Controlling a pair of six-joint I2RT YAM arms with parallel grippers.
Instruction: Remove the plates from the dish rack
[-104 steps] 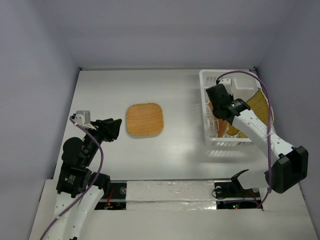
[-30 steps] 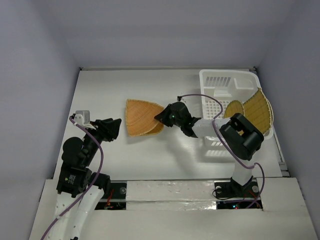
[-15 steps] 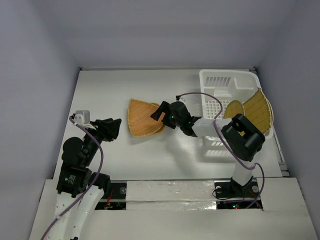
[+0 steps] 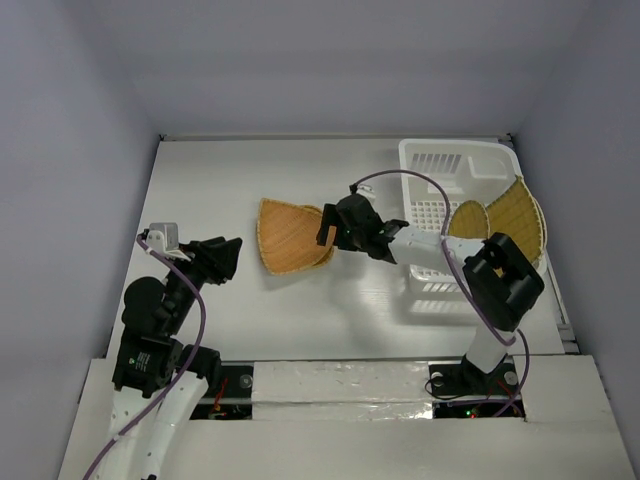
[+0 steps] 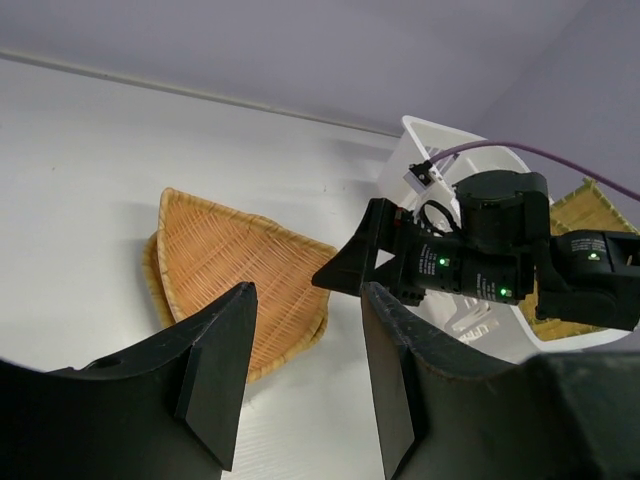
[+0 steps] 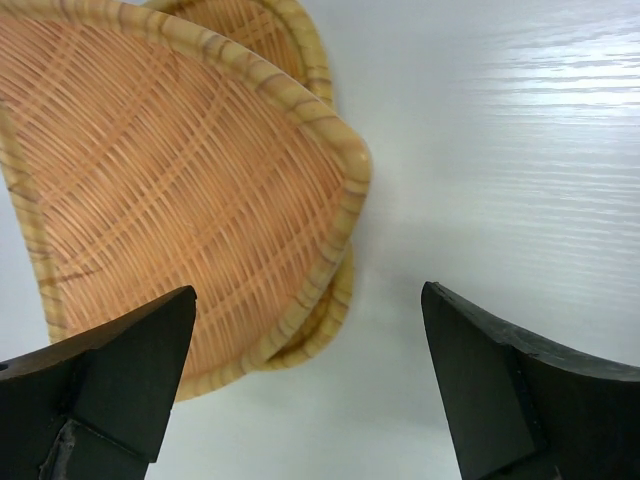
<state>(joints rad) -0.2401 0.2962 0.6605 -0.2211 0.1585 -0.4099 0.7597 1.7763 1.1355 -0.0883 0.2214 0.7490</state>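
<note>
White tabletop (image 4: 200, 180), centre: fan-shaped plate (image 4: 285, 235) lying atop rounded square plate (image 6: 290, 40). Hovering at its 3 o'clock rim with right gripper (image 4: 325, 232) spread wide, gripping nothing. Idling at 8 o'clock with left gripper (image 4: 228, 256), likewise parted, empty. Waiting in dish rack (image 4: 425, 160): more plates. Probably withdrawing next: rising straight first (avoiding snagging rim), then swinging rackward.

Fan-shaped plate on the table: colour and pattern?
The fan-shaped plate is woven orange-tan wicker, rim streaked brown; right wrist view best.
</note>
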